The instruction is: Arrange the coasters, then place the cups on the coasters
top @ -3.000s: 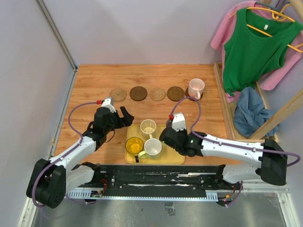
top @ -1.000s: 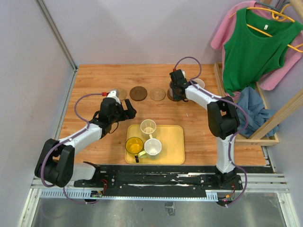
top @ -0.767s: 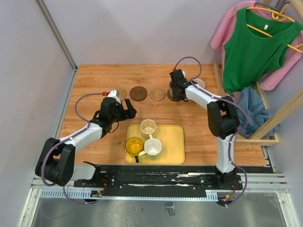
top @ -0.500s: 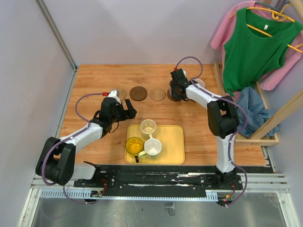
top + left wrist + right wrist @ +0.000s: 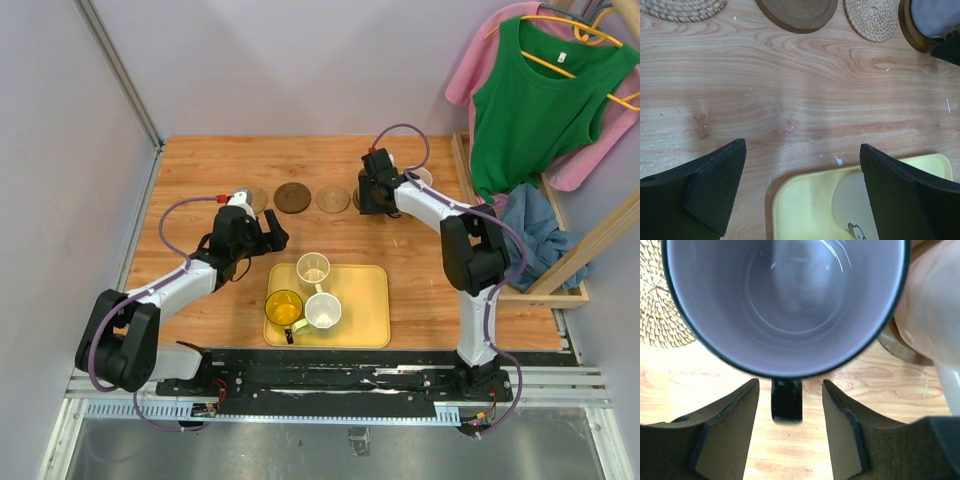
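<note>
A grey-purple cup (image 5: 790, 300) stands on a dark brown coaster (image 5: 912, 37) in the back row. Its black handle (image 5: 786, 400) lies between the fingers of my right gripper (image 5: 790, 407), which are open and clear of it on both sides. A pale pink cup (image 5: 421, 177) stands just right of it on another dark coaster (image 5: 900, 345). Farther left lie a tan coaster (image 5: 333, 199), a dark brown coaster (image 5: 293, 197) and a tan coaster (image 5: 685, 7). My left gripper (image 5: 802, 185) hangs open and empty over the yellow tray's far left corner.
The yellow tray (image 5: 365, 310) near the front holds a cream-green cup (image 5: 313, 269), a see-through yellow cup (image 5: 284, 308) and a cream-white cup (image 5: 323, 313). A wooden rack (image 5: 478, 235) with hanging clothes (image 5: 535, 100) borders the table's right side.
My right gripper has opened and let go of the grey-purple cup's handle, leaving the cup on its coaster. The left arm has shifted a little.
</note>
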Action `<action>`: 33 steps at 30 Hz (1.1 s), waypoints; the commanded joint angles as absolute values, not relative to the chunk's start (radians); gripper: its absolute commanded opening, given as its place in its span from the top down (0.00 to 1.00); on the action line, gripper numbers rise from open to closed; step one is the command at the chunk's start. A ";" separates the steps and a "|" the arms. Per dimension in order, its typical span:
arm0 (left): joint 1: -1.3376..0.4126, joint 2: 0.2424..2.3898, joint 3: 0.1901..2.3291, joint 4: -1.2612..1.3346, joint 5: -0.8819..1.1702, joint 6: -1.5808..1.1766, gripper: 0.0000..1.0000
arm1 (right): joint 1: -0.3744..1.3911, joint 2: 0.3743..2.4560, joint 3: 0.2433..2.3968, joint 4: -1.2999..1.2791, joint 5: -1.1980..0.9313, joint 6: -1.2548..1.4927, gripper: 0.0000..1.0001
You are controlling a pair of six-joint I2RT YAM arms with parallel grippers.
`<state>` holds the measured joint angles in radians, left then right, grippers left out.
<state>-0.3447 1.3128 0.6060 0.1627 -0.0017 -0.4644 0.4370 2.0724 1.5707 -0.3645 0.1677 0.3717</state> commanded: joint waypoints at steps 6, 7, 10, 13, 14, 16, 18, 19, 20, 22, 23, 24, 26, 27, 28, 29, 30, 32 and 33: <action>-0.352 1.251 0.613 0.175 0.015 -0.438 0.00 | 0.484 1.862 1.458 -0.367 0.206 0.417 0.35; -0.353 1.240 0.613 0.169 0.016 -0.433 0.00 | 0.489 1.842 1.442 -0.363 0.208 0.422 0.33; -0.352 1.204 0.603 0.150 0.016 -0.423 0.00 | 0.500 1.778 1.385 -0.355 0.205 0.440 0.31; -0.353 1.172 0.586 0.133 0.023 -0.416 0.00 | 0.515 1.713 1.330 -0.352 0.184 0.456 0.31; -0.353 1.162 0.579 0.128 0.030 -0.417 0.00 | 0.524 1.688 1.309 -0.349 0.178 0.459 0.31; -0.353 1.147 0.563 0.115 0.045 -0.420 0.00 | 0.548 1.642 1.268 -0.348 0.168 0.460 0.31; -0.357 1.131 0.547 0.103 0.056 -0.426 0.02 | 0.574 1.597 1.230 -0.349 0.155 0.462 0.31; -0.360 1.123 0.541 0.097 0.060 -0.429 0.05 | 0.585 1.572 1.212 -0.348 0.142 0.465 0.31; -0.363 1.113 0.529 0.093 0.063 -0.431 0.09 | 0.597 1.556 1.197 -0.349 0.130 0.466 0.32; -0.371 1.102 0.516 0.087 0.064 -0.435 0.23 | 0.615 1.531 1.165 -0.345 0.092 0.470 0.33; -0.374 1.099 0.509 0.085 0.065 -0.438 0.30 | 0.622 1.521 1.149 -0.341 0.073 0.469 0.34; -0.379 1.097 0.506 0.083 0.063 -0.439 0.35 | 0.629 1.514 1.138 -0.338 0.051 0.471 0.34; -0.387 1.099 0.502 0.079 0.066 -0.441 0.44 | 0.641 1.505 1.114 -0.326 0.010 0.467 0.36; -0.392 1.101 0.502 0.078 0.067 -0.442 0.50 | 0.647 1.501 1.103 -0.321 -0.009 0.466 0.37; -0.399 1.105 0.501 0.077 0.068 -0.442 0.54 | 0.653 1.499 1.095 -0.317 -0.024 0.463 0.37; -0.407 1.111 0.500 0.075 0.064 -0.442 0.58 | 0.662 1.499 1.089 -0.314 -0.033 0.460 0.38; -0.414 1.117 0.500 0.073 0.063 -0.442 0.63 | 0.670 1.498 1.084 -0.315 -0.038 0.458 0.38; -0.430 1.131 0.504 0.063 0.057 -0.442 0.71 | 0.682 1.496 1.074 -0.316 -0.049 0.454 0.38; -0.438 1.140 0.507 0.058 0.051 -0.441 0.75 | 0.686 1.494 1.068 -0.316 -0.053 0.450 0.38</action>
<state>-0.4068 1.1194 0.5083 0.0711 0.0544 -0.4507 0.6521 1.5166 1.0893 -0.3321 0.0006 0.4530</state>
